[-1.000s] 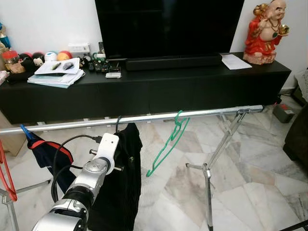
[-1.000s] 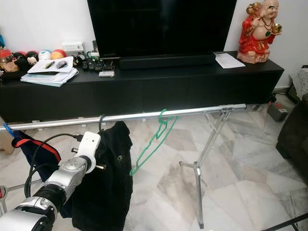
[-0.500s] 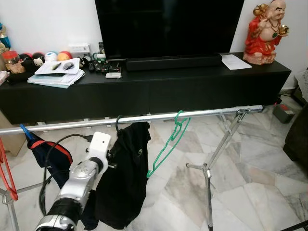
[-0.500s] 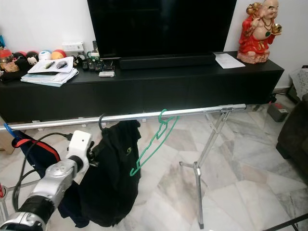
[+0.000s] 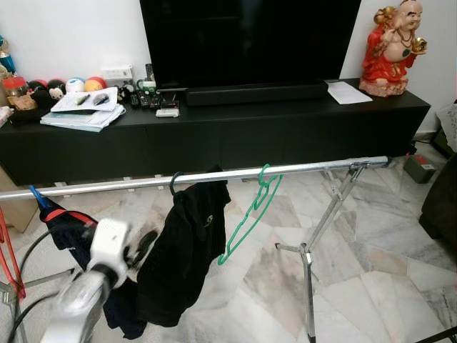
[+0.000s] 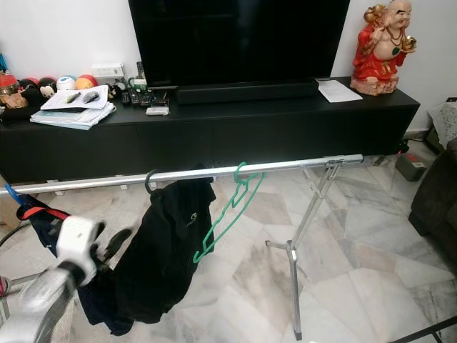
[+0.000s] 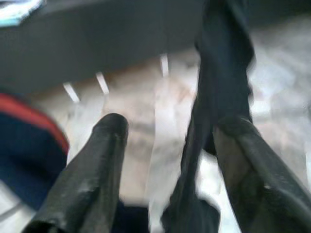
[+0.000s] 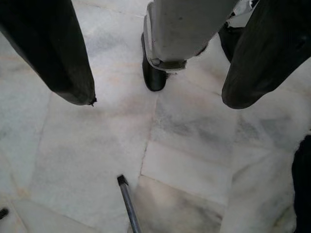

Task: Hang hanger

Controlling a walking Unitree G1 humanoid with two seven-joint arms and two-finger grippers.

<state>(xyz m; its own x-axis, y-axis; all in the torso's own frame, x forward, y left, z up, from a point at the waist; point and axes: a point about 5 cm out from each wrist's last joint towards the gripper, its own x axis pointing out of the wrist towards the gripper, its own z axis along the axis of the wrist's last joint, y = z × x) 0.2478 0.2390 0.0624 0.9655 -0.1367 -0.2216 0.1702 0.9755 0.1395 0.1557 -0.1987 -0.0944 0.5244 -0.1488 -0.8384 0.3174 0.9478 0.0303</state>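
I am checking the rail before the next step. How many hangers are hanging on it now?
4. A green hanger hangs bare near the middle; a black one carries the black garment; a blue one holds a navy garment; a red one at the left edge. Others may be out of frame.

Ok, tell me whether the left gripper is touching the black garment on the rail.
Apart. In the left eye view the left gripper sits beside the black garment, with floor showing between them; its jaws are open.
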